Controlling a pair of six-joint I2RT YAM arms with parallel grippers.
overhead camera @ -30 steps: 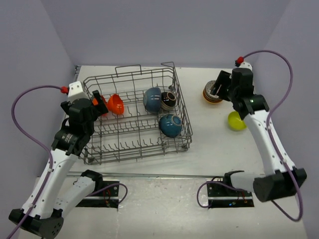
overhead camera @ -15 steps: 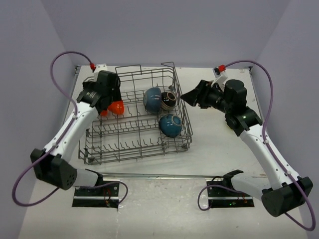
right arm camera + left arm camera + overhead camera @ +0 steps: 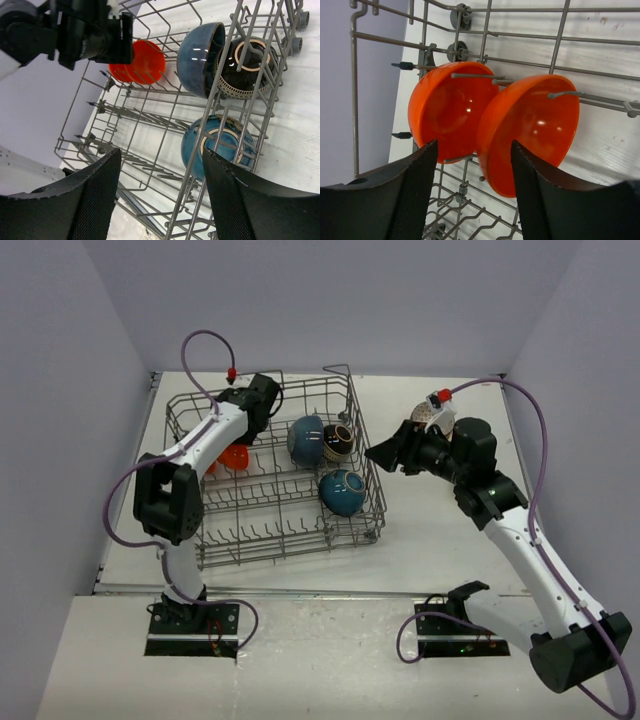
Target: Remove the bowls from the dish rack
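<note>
The grey wire dish rack (image 3: 276,537) holds two orange-red bowls (image 3: 233,456) on edge at its left. It also holds a dark blue bowl (image 3: 304,440), a black patterned bowl (image 3: 338,442) and a blue bowl (image 3: 342,492) at its right. My left gripper (image 3: 240,436) is open just above the orange bowls. In the left wrist view the nearer orange bowl (image 3: 530,125) has its lower rim between the fingers of my left gripper (image 3: 473,146). My right gripper (image 3: 379,453) is open and empty outside the rack's right wall, facing the blue bowl (image 3: 220,145).
A patterned bowl (image 3: 425,416) peeks out behind my right arm at the back right. The rack's tall wire handle loop (image 3: 338,371) stands at its far right corner. Purple walls close in the table on the left, right and back.
My left arm has swung further right over the rack's back edge, and its gripper now hangs over the orange bowls. My right gripper has moved left to beside the rack.
</note>
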